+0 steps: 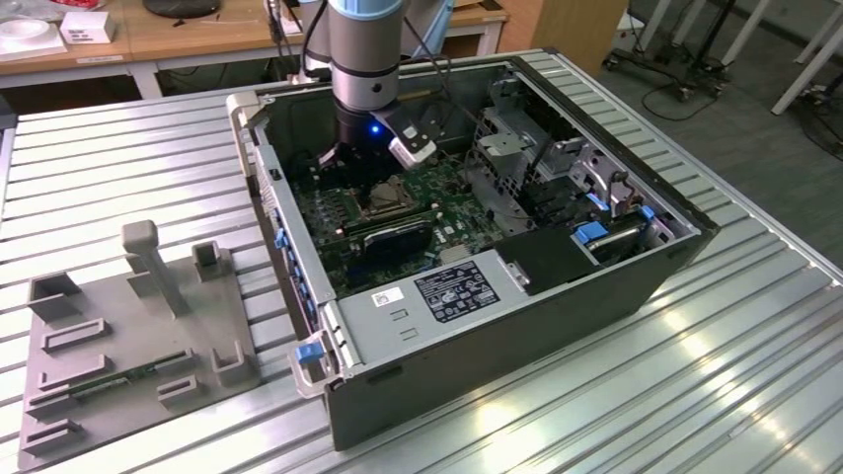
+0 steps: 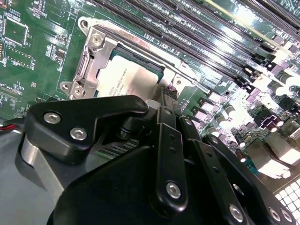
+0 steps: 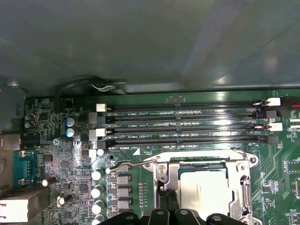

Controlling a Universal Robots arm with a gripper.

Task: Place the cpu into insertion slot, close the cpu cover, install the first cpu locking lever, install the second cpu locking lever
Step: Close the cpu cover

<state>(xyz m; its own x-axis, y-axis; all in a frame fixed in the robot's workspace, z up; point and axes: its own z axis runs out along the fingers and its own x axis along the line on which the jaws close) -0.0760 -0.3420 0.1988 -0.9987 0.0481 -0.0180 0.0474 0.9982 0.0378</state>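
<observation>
The cpu [image 2: 129,77] [image 3: 206,192] lies flat in the insertion slot [image 1: 386,196] on the green board inside the open computer case. The silver cpu cover [image 2: 89,61] [image 3: 161,174] is down over it, framing its metal top. A thin wire locking lever [image 3: 131,164] [image 2: 187,77] runs along one edge of the socket, its hooked end sticking out sideways. My gripper [image 1: 346,170] [image 2: 164,93] [image 3: 168,199] is down at the socket's edge beside that lever. It is shut, with the tips pressed together against the cover's rim.
Long black memory slots [image 3: 187,124] run beside the socket. The case walls [image 1: 270,178] and a drive cage [image 1: 507,148] hem the arm in. A grey fixture plate [image 1: 125,336] with upright holders lies on the ribbed metal table at the exterior view's left.
</observation>
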